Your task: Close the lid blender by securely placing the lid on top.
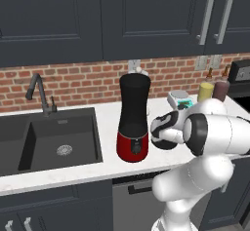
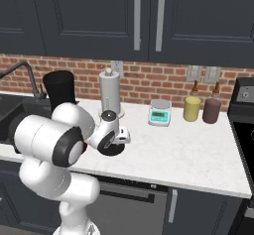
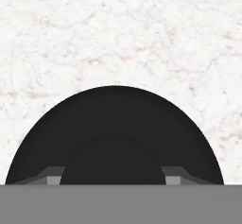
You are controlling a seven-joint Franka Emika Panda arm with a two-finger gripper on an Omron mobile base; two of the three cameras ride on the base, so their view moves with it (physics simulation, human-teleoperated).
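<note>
Two fingers of the gripper (image 3: 113, 178) are closed on the lid (image 3: 116, 124), one dark tip (image 3: 174, 175) showing at each side of the raised centre of the black disc in the hand view. Beneath the lid spreads the white marbled counter (image 3: 118, 34); whether the disc rests on the stone or sits just off it cannot be told from these angles. From the left base view the lid (image 1: 165, 143) peeks out dark under the white wrist, just right of the blender (image 1: 134, 120), whose tall black jar stands upright on its red base, its top uncovered. From the right base view the lid (image 2: 110, 149) lies near the counter's front edge, with the blender (image 2: 59, 88) behind the arm at the left. A sink (image 1: 58, 140) with a dark tap (image 1: 40, 93) sits left of the blender. Further back along the brick wall stand a paper-towel roll (image 2: 109, 94), a small scale (image 2: 160, 112), a yellow jar (image 2: 192, 108) and a maroon jar (image 2: 212, 110), all well apart from the lid.
</note>
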